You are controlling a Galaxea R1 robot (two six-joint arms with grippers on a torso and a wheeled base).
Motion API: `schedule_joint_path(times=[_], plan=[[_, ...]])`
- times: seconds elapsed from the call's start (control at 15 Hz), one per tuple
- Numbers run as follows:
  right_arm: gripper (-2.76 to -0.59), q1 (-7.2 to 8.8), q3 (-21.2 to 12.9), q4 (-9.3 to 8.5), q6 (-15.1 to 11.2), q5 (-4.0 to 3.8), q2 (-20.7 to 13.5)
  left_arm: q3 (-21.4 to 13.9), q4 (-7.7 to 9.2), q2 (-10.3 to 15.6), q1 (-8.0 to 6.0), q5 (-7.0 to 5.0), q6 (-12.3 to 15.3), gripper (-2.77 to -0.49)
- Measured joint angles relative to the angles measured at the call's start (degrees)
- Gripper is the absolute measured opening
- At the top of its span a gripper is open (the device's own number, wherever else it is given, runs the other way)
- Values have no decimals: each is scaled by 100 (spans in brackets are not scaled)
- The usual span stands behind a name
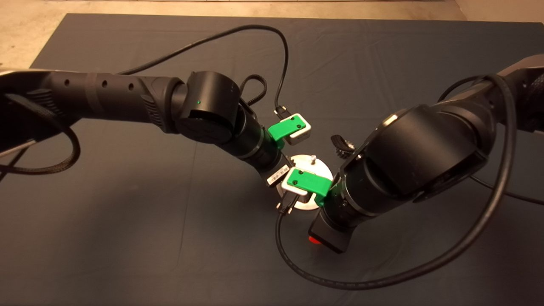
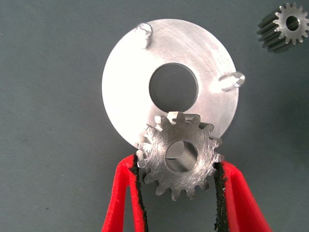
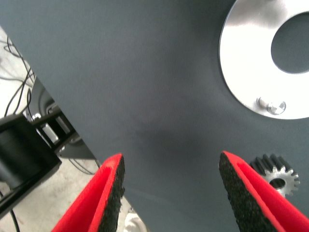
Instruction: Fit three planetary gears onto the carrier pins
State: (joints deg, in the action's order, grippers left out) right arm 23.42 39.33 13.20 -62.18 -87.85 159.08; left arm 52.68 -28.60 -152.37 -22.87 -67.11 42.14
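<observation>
Left pincer clamped on a planetary gear, low centre of the left wrist frame, bore over the carrier disc's near rim, presumably above the hidden third pin. Right pincer released, empty; spare gear beside it.

Left hand fingers clamped, right hand fingers part open, both arms reaching inward

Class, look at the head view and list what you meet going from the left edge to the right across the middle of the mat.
Left arm → left gripper → silver disc with a carrier pin standing on it → loose gear lying on the mat → right arm.
</observation>
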Motion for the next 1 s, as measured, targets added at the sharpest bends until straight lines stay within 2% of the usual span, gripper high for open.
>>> schedule_joint_path(times=[0.2, 0.47, 0.67, 0.87, 1.0], plan=[[-191, 11, -2, -64, 69, 13, 7, 22, -155, -129, 145, -63, 7, -274], [-191, 74, 4, -65, 69, 4, 13, 74, -221, -286, 385, 27, 2, -274], [-191, 78, -44, -63, 69, 6, -31, 160, -312, -267, 399, -2, 0, -274], [-191, 93, -363, -85, 69, 11, -232, 160, -310, -268, 399, 2, -2, -274], [-191, 94, -599, -190, 67, -2, -373, 173, -310, -267, 399, 2, -11, -274]])
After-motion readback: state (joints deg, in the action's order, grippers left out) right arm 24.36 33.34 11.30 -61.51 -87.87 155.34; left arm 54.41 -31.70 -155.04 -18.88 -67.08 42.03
